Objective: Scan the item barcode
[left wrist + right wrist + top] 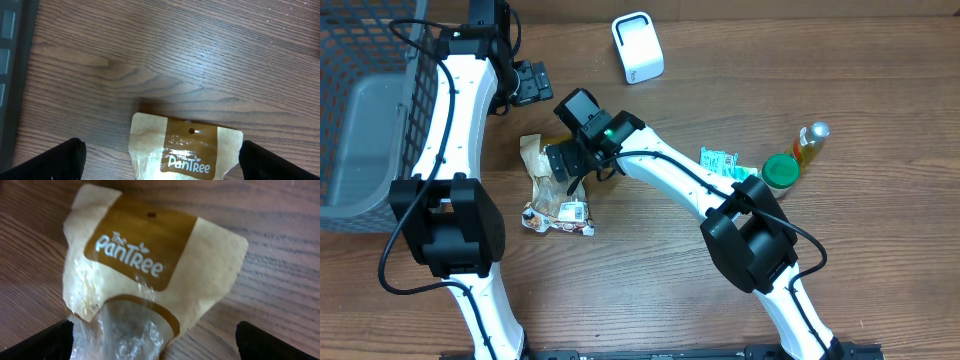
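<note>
The item is a tan pouch (552, 185) printed "The PanTree", lying flat on the wooden table with a clear window low on its front. A small white label (572, 211) sits near its lower end; barcode lines can be made out. My right gripper (565, 163) hovers open over the pouch's (150, 265) upper half, fingers (40, 342) spread to either side of it, gripping nothing. My left gripper (527, 84) is open and empty, behind the pouch's top edge (185, 150) and apart from it. A white scanner (637, 47) stands at the back.
A grey plastic basket (365, 110) fills the left side. To the right of the pouch lie a green sachet (720, 160), a green-lidded jar (780, 170) and a yellow bottle (810, 142).
</note>
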{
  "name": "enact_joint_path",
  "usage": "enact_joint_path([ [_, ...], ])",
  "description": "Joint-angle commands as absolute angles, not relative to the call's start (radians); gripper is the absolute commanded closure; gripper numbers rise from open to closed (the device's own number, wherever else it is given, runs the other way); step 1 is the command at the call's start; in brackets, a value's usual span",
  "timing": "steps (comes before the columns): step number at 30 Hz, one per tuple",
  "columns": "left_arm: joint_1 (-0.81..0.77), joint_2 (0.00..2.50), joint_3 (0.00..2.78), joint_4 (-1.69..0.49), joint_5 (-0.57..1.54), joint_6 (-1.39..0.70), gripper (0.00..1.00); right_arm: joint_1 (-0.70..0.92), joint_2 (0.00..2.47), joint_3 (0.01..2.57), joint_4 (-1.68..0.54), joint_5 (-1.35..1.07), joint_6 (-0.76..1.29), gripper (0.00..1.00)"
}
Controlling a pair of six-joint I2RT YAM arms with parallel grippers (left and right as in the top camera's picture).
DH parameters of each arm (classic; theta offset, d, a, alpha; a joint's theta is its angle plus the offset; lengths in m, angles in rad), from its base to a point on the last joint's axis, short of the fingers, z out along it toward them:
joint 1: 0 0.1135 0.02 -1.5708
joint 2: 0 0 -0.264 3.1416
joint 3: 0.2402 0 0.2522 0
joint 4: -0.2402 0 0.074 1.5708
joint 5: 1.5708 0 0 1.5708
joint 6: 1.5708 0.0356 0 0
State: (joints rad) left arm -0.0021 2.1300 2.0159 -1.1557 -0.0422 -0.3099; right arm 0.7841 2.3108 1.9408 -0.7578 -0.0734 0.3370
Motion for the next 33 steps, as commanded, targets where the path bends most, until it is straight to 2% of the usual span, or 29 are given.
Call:
enact_joint_path([
  [1,-0.006,2.125,2.029,-1.155,-0.052,-0.291,0.0,0.793,2.318,1.936,-0.739,-0.064,0.345,0.07],
  [5,-0.006,2.125,2.029,-1.155,-0.052,-0.291,0.0,0.793,2.322,1.936,-0.712,-0.06,0.345,0.19],
  [15,-0.006,2.125,2.029,-1.155,-0.052,-0.291,0.0,0.801,2.385,1.936,-0.691,-0.059,0.371,0.21],
  [18,-0.006,2.125,2.029,-1.155,-0.052,-0.291,0.0,0.801,2.392,1.937,-0.711,0.032,0.378,0.27],
  [22,-0.006,2.125,2.029,-1.155,-0.052,-0.291,0.0,0.781,2.383,1.943,-0.751,0.137,0.405,0.26],
  [33,-0.006,2.125,2.029,-1.155,-0.052,-0.291,0.0,0.631,2.308,1.966,-0.966,0.133,0.392,0.24],
])
